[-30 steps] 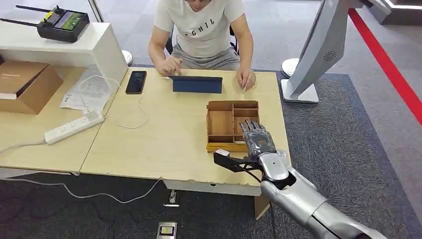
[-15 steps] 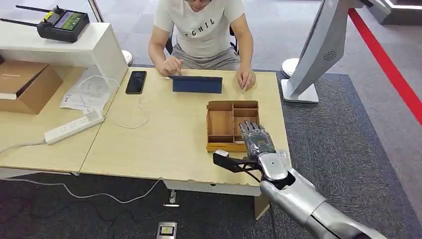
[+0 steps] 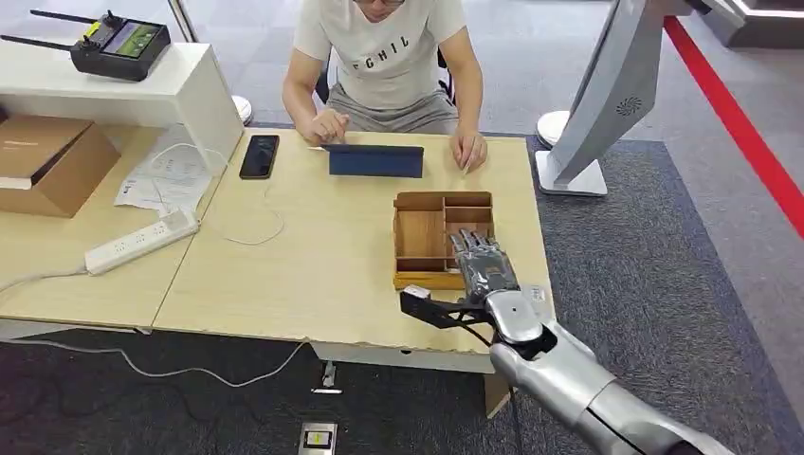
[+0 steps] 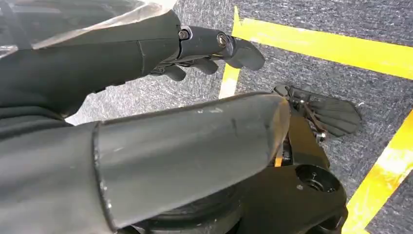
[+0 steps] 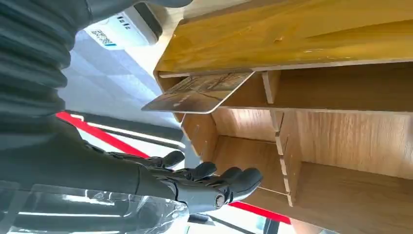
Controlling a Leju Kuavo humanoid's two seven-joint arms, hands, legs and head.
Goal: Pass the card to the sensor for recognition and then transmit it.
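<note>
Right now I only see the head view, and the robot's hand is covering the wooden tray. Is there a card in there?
Observer: Yes. In the right wrist view a card sits tilted in the wooden tray, one end poking past the rim.
Operator: Is the hand holding it?
Observer: No. The right hand has its fingers spread, apart from the card.
Operator: Where's the other hand?
Observer: The left hand hangs over grey carpet marked with yellow tape lines.
</note>
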